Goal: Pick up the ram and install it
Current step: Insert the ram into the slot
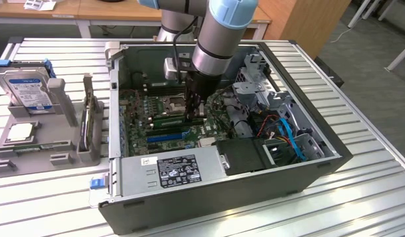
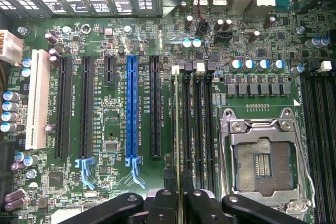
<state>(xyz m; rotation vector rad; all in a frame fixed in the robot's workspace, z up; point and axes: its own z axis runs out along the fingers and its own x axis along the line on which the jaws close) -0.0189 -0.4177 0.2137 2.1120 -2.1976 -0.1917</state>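
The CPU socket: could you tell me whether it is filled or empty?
Empty: the CPU socket shows bare contacts inside its metal frame.

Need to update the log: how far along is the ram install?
Done: the ram is picked up and inside the case. In hand: the hand grips it edge-on, lined along the black memory slots beside the CPU socket. Left: seating; whether it has clicked in cannot be told.
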